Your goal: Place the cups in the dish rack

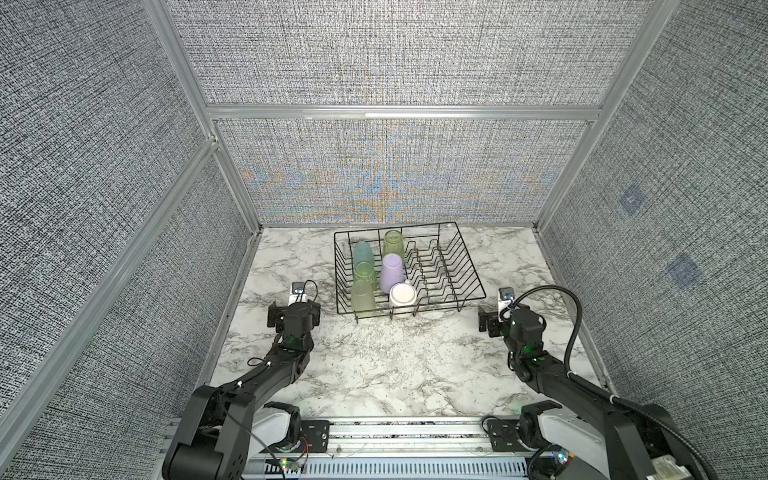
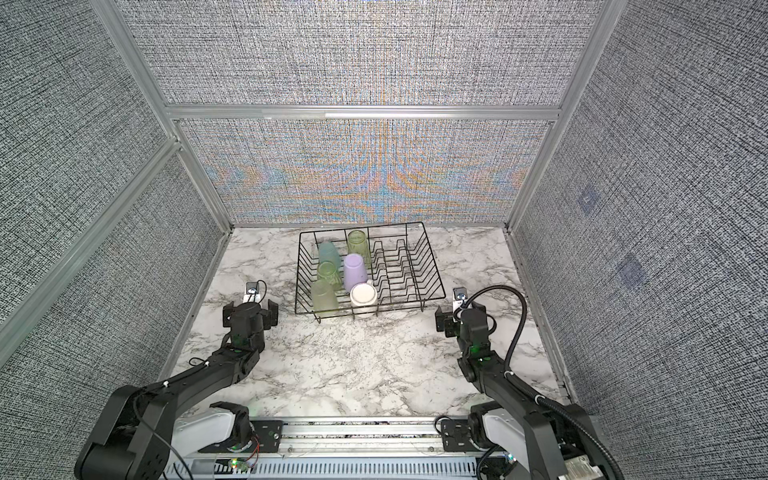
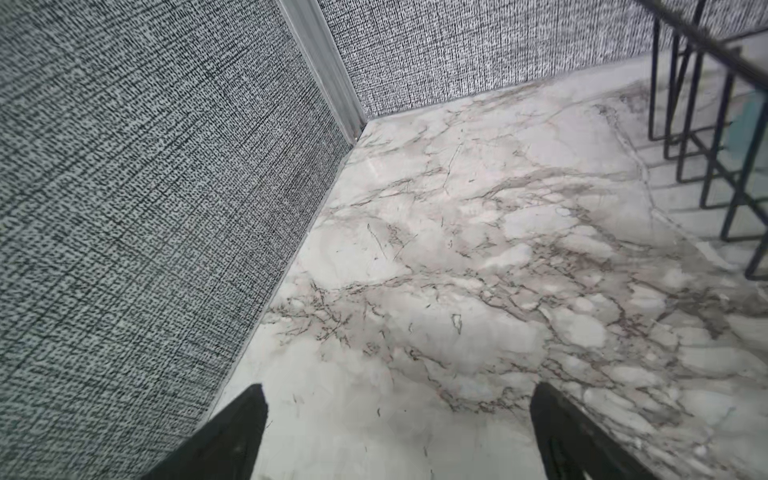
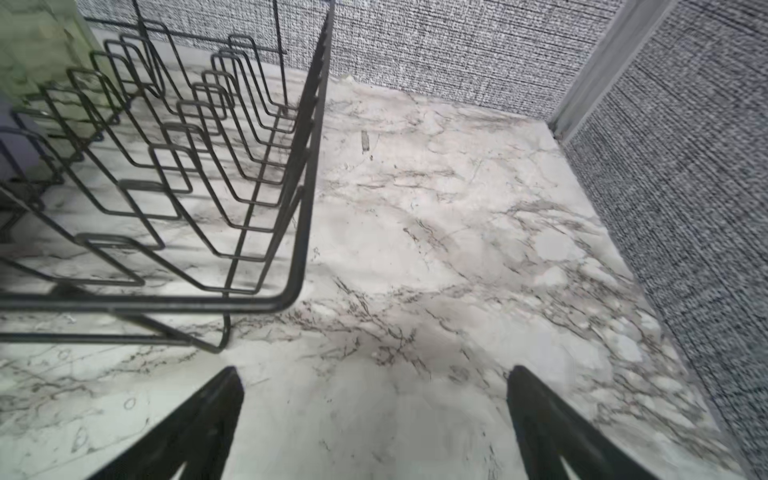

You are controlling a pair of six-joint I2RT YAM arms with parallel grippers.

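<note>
Left wrist view looks across a white tabletop with grey marble veining (image 3: pixel 457 249) to a corner where grey woven fabric wall panels (image 3: pixel 145 166) meet at an aluminium post (image 3: pixel 328 70). The left gripper (image 3: pixel 399 390) hangs over bare marble, its black fingers spread wide and holding nothing. The right gripper (image 4: pixel 374 370) is likewise wide apart and empty, just beside the near corner of the rectangular black wire dish rack (image 4: pixel 166 303).

In both top views the panels enclose the table on three sides, and an aluminium rail (image 1: pixel 399 428) runs along its near edge. The rack stands at the far middle, near the back wall. All six cups sit in its left half, in two rows from near to far:
- **Left row:** the frosted pale yellow-green tumbler (image 1: pixel 363 296), the shorter clear green tumbler (image 1: pixel 365 274) and the clear light blue tumbler (image 1: pixel 363 251).
- **Right row:** the white mug (image 1: pixel 402 295), the opaque lilac tumbler (image 1: pixel 392 272) and the taller clear green tumbler (image 1: pixel 392 243).
</note>
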